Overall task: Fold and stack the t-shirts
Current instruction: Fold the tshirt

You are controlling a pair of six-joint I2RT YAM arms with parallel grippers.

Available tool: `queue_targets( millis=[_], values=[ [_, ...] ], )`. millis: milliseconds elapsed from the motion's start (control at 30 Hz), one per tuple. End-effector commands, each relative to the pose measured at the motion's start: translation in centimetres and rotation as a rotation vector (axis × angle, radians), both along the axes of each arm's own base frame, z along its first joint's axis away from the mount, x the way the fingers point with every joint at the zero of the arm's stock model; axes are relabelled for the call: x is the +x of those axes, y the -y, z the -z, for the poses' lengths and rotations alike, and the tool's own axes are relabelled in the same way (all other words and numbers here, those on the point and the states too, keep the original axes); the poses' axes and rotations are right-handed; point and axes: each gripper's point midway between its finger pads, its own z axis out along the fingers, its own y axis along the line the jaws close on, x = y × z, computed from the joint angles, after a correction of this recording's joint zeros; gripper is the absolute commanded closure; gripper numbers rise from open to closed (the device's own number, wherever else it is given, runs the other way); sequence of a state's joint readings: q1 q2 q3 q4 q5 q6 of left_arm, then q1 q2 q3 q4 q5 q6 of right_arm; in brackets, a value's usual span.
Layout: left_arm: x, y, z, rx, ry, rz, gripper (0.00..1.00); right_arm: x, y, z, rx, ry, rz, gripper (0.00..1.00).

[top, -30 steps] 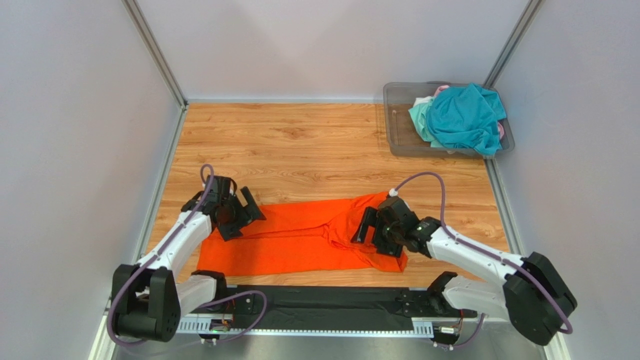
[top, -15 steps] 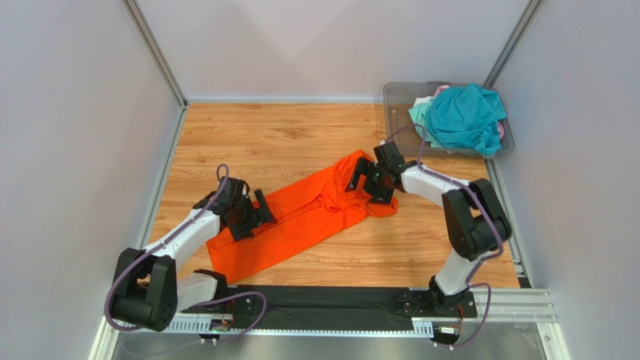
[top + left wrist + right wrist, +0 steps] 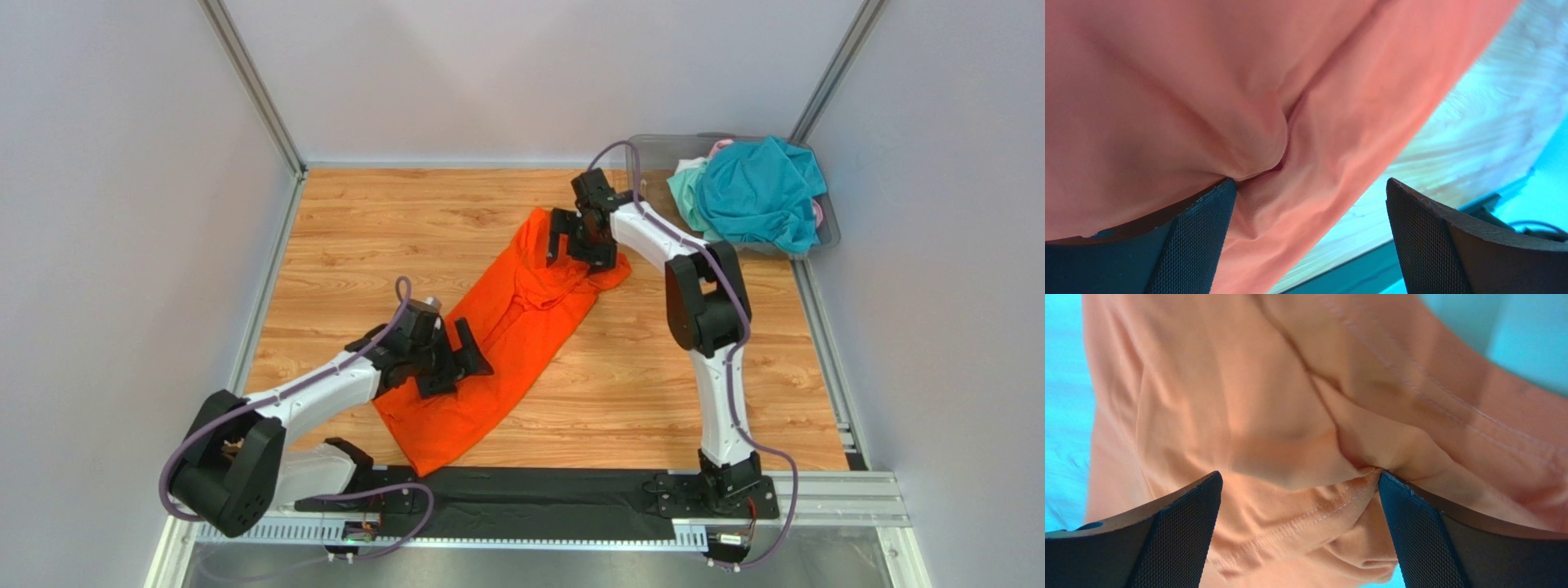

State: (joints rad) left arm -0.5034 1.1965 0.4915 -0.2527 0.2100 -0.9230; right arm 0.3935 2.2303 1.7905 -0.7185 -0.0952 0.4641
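High rear overview, wrist close-ups on shirt (image 3: 1168,92)

The table (image 3: 368,233) is open far left and near right; the orange shirt (image 3: 515,319) crosses the middle diagonally, and the bin (image 3: 653,172) fills the far right corner.

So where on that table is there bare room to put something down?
The far-left tabletop, between the left wall and the orange shirt, is bare. So is the near-right patch between that shirt and the right arm. The far-right corner is crowded: a bin heaped with shirts.
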Motion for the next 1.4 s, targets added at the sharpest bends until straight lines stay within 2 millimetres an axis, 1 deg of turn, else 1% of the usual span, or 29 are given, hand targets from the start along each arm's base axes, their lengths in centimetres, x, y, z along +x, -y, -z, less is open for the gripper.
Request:
queue_targets(
  millis=[0,33,67,167,200,267,333,433,500,567,633,667,733,800,833,867,900,933,967,1000,1067,1100,1133,1167,1200,1233,1267,1333,1367],
  values=[
    [-3.2,1.0,3.0,0.015,-0.14,0.019,0.0,0.8,0.4,4.1,-0.081,-0.089,-0.056,0.0],
    [-3.0,1.8,2.7,-0.003,-0.144,0.02,0.0,1.4,0.1,3.9,-0.084,-0.091,-0.064,0.0],
    [-3.1,2.7,2.6,-0.011,-0.138,0.041,0.0,3.3,-0.4,4.0,-0.081,-0.059,-0.063,0.0],
    [-2.7,4.2,2.4,-0.015,-0.14,0.022,0.0,5.8,-1.2,4.1,-0.079,-0.003,-0.078,0.0],
    [-2.8,4.7,2.4,-0.01,-0.144,0.024,0.0,7.2,-1.7,4.1,-0.063,0.029,-0.077,0.0],
    [-2.5,6.3,1.3,-0.049,-0.135,0.026,0.0,8.6,-2.3,3.8,-0.027,0.063,-0.078,0.0],
    [-3.4,7.8,0.5,-0.065,-0.124,0.054,0.0,10.0,-3.1,3.4,0.024,0.108,-0.069,0.0],
    [-4.9,9.2,0.0,-0.054,-0.092,0.087,0.0,11.3,-3.9,2.2,0.087,0.173,-0.074,0.0],
    [-5.5,9.3,0.4,-0.02,-0.094,0.097,0.0,11.6,-4.4,1.0,0.114,0.203,-0.084,0.0],
    [-5.7,9.1,0.4,0.025,-0.097,0.112,0.0,11.3,-5.4,-1.2,0.165,0.231,-0.118,0.0],
    [-5.3,9.2,-0.6,0.043,-0.063,0.134,0.0,11.0,-5.7,-3.3,0.169,0.26,-0.137,0.0],
    [-5.6,8.7,-0.6,0.073,-0.061,0.136,0.0,10.7,-5.8,-5.5,0.157,0.297,-0.156,0.0],
    [-4.8,7.5,-2.1,0.117,0.009,0.122,0.0,10.0,-5.4,-7.0,0.103,0.321,-0.164,0.0],
    [-3.8,6.0,-3.8,0.155,0.087,0.08,0.0,9.5,-5.1,-11.0,0.091,0.382,-0.156,0.0],
    [-3.4,5.6,-4.7,0.168,0.122,0.086,0.0,9.3,-4.7,-12.2,0.071,0.402,-0.142,0.0],
    [-3.7,4.4,-5.0,0.205,0.119,0.078,0.0,8.9,-4.6,-13.3,0.067,0.416,-0.138,0.0],
    [-3.5,3.8,-6.0,0.205,0.166,0.074,0.0,8.1,-4.2,-15.2,0.06,0.44,-0.123,0.0],
    [-3.5,3.4,-6.5,0.206,0.183,0.07,0.0,7.5,-4.2,-15.9,0.055,0.447,-0.119,0.0],
    [-3.6,1.8,-6.4,0.255,0.188,0.043,0.0,6.5,-4.8,-16.2,0.05,0.448,-0.132,0.0],
    [-3.8,0.8,-6.8,0.253,0.202,0.013,0.0,5.3,-4.6,-17.3,0.034,0.46,-0.135,0.0],
    [-4.2,-1.2,-7.1,0.282,0.227,-0.018,0.0,2.7,-5.6,-17.0,-0.006,0.446,-0.161,0.0],
    [-4.6,-2.1,-6.5,0.299,0.217,-0.034,0.0,1.0,-5.1,-14.6,-0.069,0.396,-0.157,0.0],
    [-5.1,-3.1,-6.1,0.323,0.21,-0.035,0.0,-0.6,-5.0,-15.5,-0.082,0.406,-0.151,0.0],
    [-5.2,-3.7,-6.4,0.319,0.23,-0.043,0.0,-2.7,-6.2,-14.8,-0.098,0.391,-0.169,0.0],
    [-5.4,-4.3,-6.1,0.332,0.231,-0.048,0.0,-4.1,-5.8,-13.6,-0.134,0.368,-0.134,0.0],
    [-6.0,-5.5,-5.3,0.366,0.214,-0.051,0.0,-6.4,-5.8,-11.9,-0.132,0.327,-0.12,0.0],
    [-6.2,-6.0,-5.4,0.354,0.228,-0.062,0.0,-9.0,-7.3,-10.6,-0.13,0.304,-0.155,0.0],
    [-6.9,-6.7,-4.3,0.354,0.216,-0.061,0.0,-11.4,-8.5,-9.1,-0.135,0.302,-0.141,0.0],
    [-7.1,-6.5,-4.5,0.318,0.224,-0.057,0.0,-14.4,-9.6,-7.1,-0.156,0.267,-0.19,0.0]
  ],
)
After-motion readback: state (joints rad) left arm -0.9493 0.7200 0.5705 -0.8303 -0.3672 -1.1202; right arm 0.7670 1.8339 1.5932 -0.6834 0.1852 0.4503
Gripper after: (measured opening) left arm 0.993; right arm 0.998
